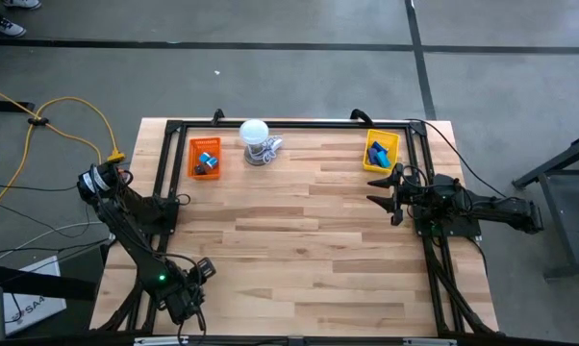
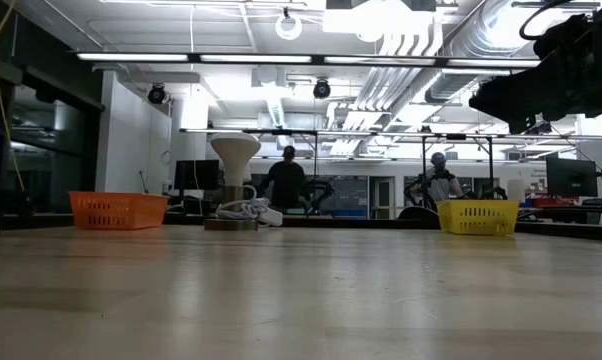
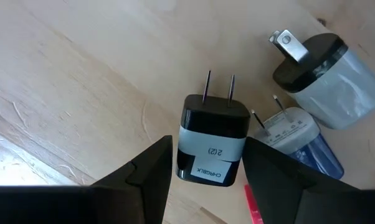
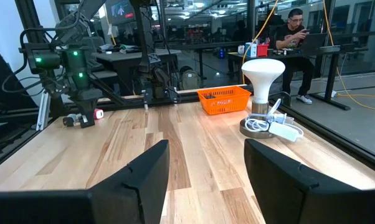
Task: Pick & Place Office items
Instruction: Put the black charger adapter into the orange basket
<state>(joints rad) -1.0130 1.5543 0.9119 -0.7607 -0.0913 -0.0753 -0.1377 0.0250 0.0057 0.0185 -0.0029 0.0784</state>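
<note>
High view: the left gripper (image 1: 186, 306) sits low at the near left corner of the wooden table (image 1: 299, 240), with whatever lies under it hidden by the arm. The right gripper (image 1: 386, 189) hangs at the right edge, just near of the yellow tray (image 1: 381, 151), which holds blue and teal pieces. The orange tray (image 1: 205, 157) at the far left holds blue and dark pieces. A white round-topped lamp (image 1: 257, 141) stands between the 2 trays.

Low view: the orange tray (image 2: 117, 210), the lamp (image 2: 235, 180) and the yellow tray (image 2: 478, 216) stand in a row at the far edge. 2 people (image 2: 286, 180) show in the room behind, under ducts and strip lights.

Left wrist view: the left gripper (image 3: 205, 171) has its jaws apart, 1 on each side of a black charger (image 3: 212, 140) with 2 prongs and a white label. The charger lies on the wood between the fingers (image 3: 147, 168); whether they press it I cannot tell. Just beside it lie a grey-white plug (image 3: 327, 78), a white and blue plug (image 3: 296, 137) and a red bit (image 3: 253, 202).

Right wrist view: the right gripper (image 4: 206, 168) is about half open with nothing between its jaws, above bare wood. Beyond it are the orange tray (image 4: 223, 98), the lamp (image 4: 263, 78) with a white cord, the left arm (image 4: 75, 74) and a seated person (image 4: 293, 31).
</note>
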